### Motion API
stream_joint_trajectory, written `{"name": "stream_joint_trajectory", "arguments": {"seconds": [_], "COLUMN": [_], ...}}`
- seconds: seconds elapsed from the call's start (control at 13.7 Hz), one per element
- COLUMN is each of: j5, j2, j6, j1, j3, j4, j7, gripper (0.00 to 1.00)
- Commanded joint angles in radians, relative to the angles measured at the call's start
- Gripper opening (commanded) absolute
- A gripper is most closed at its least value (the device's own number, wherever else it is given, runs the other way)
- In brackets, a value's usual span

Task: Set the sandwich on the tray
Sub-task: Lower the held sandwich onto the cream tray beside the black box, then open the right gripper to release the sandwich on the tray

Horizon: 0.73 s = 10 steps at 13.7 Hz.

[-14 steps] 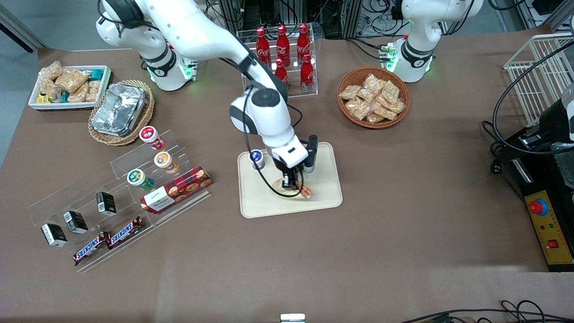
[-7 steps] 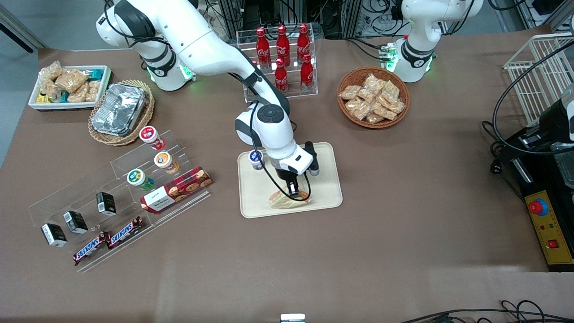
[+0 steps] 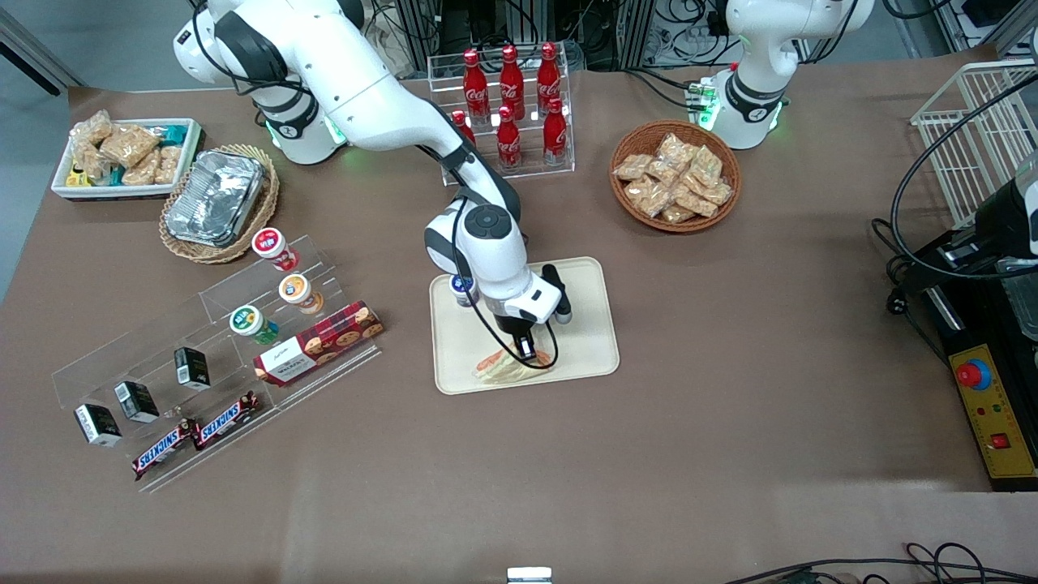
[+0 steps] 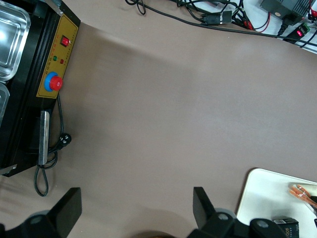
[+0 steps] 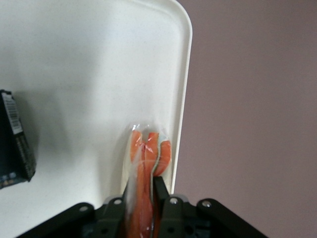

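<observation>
Arm bent low, tool clamping sandwich resting on tray.

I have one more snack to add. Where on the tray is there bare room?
The tray is bare along the rim toward the black machine. It is crowded where the claw grips the sandwich, and at the blue-lidded cup.
</observation>
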<state>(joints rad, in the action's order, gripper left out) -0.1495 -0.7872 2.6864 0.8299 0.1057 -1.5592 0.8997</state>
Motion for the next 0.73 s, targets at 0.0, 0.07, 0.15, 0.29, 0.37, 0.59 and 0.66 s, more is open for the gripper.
{"name": "stream_joint_trajectory", "arguments": {"seconds": [0.0,0.07,0.15,0.29,0.37,0.59,0.66], "j5": [-0.007,-0.004,0.023,0.161,0.229,0.291,0.291], "j2": [-0.029,-0.024,-0.015,0.015,0.031,0.083,0.112], "j6": [0.010,0.009,0.006,-0.013,-0.032,-0.072,-0.124], "j1": [-0.005,-0.006,-0.008,-0.003,-0.002,-0.005,-0.008], "j3": [0.000,0.000,0.000,0.000,0.000,0.000,0.000], "j4": [0.033,0.033,0.033,0.022,0.022,0.016,0.016], "j7": [-0.039,-0.041,-0.041,-0.079,-0.116,-0.301,-0.402], "gripper": [0.99,0.99,0.99,0.99,0.99,0.99,0.99]}}
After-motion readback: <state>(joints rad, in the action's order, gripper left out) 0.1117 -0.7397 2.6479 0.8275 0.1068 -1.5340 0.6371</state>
